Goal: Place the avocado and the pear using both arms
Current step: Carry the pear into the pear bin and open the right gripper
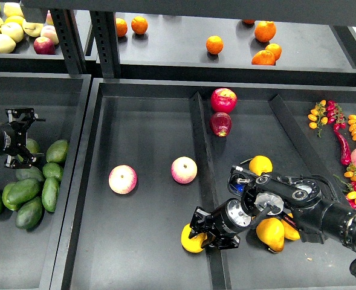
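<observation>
My right gripper [204,232] is shut on a golden-yellow pear [190,241] and holds it low at the front right corner of the middle tray, just left of the divider [200,136]. My left gripper [22,138] is at the far left, with its fingers spread apart over the heap of green avocados [26,193]. One avocado [32,145] shows between its fingers; I cannot tell whether they touch it.
Two pink-yellow apples [122,179] [184,170] lie in the middle tray. Two red apples [223,100] and more yellow pears [271,234] lie right of the divider. Chillies and small tomatoes [341,133] are at the far right. Oranges [214,44] sit on the back shelf.
</observation>
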Action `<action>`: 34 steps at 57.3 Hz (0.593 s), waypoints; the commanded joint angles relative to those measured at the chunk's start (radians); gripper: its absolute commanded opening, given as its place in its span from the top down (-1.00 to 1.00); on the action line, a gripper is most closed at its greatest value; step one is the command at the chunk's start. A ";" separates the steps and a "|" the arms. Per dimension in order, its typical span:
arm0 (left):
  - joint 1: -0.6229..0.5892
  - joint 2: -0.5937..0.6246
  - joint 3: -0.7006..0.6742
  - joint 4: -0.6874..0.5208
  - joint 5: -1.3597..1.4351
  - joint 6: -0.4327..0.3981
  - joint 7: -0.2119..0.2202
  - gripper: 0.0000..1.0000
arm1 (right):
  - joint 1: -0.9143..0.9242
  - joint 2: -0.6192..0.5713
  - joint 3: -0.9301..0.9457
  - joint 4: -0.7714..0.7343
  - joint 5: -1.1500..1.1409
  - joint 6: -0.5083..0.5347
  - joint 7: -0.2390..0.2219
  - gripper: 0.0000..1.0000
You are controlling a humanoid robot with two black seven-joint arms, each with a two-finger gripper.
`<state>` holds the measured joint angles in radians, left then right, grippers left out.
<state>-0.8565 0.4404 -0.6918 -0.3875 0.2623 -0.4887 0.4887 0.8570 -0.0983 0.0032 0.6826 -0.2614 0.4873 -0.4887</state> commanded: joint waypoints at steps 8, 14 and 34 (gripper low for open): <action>0.002 -0.005 0.002 0.004 0.000 0.000 0.000 -0.99 | 0.034 -0.001 0.004 0.022 0.080 0.001 0.000 0.95; 0.008 -0.005 0.002 0.006 0.000 0.000 0.000 -0.99 | 0.080 -0.003 0.003 0.031 0.116 0.001 0.000 0.95; 0.010 -0.005 0.002 0.007 0.000 0.000 0.000 -0.99 | 0.195 -0.104 -0.031 0.118 0.228 0.001 0.000 0.96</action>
<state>-0.8467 0.4356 -0.6901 -0.3803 0.2623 -0.4887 0.4887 1.0174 -0.1477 -0.0095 0.7519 -0.0707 0.4888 -0.4887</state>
